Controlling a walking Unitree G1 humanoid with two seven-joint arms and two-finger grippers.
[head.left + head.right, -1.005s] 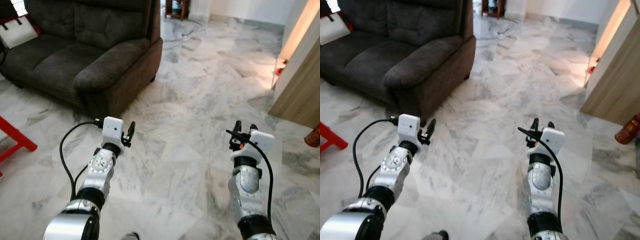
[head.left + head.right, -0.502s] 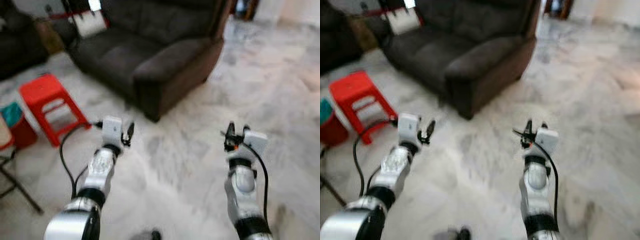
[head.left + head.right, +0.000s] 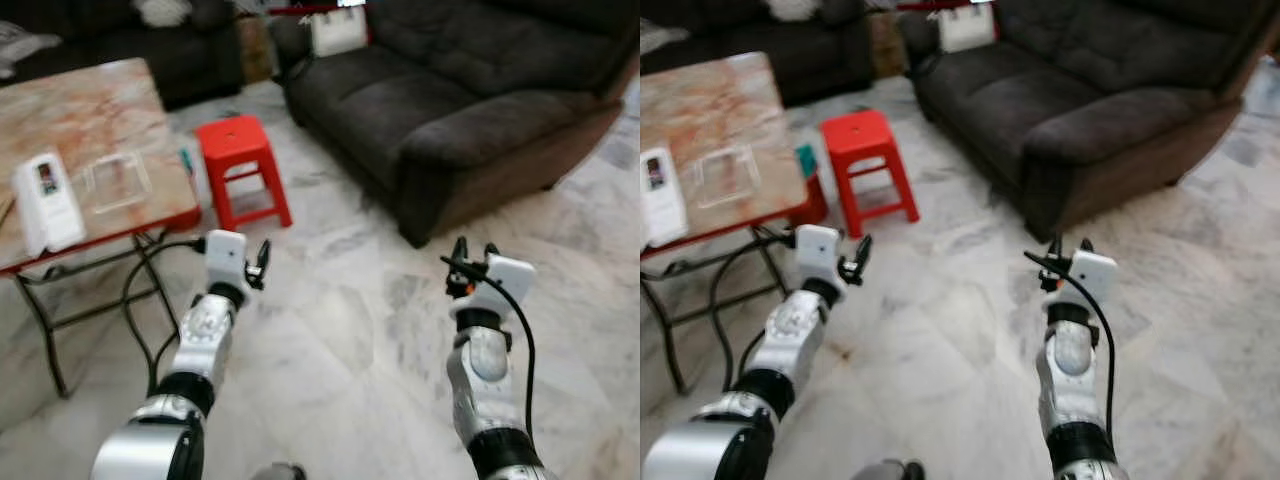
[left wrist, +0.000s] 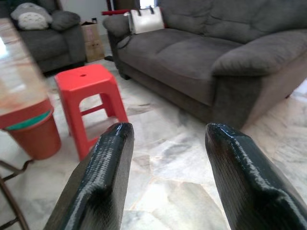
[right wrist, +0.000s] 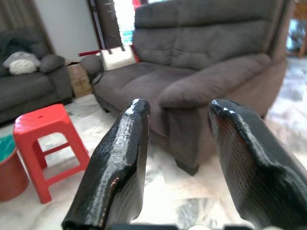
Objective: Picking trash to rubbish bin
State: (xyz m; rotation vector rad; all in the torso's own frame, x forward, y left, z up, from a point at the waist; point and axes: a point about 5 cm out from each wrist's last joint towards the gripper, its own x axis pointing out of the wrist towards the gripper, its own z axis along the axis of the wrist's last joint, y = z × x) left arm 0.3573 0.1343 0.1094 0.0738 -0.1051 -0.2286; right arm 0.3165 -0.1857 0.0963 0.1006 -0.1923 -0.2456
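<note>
Left gripper point(image 4: 165, 143) and right gripper point(image 5: 177, 124) both held out over the white-grey veined marble floor point(image 3: 330, 350), jaws parted wide, nothing between the glossy black fingers. Ahead of the left jaws: one red moulded plastic stool point(image 3: 242, 165), square-topped, four-legged; beside it one round orange-red bucket point(image 4: 33, 134) with a teal rim, the likely rubbish bin. Ahead of the right jaws: one dark grey fabric sofa point(image 3: 470, 90), with one white handbag point(image 3: 338, 30).

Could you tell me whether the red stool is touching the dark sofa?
Apart. The left eye view shows bare marble floor between the red stool and the dark sofa.
</note>
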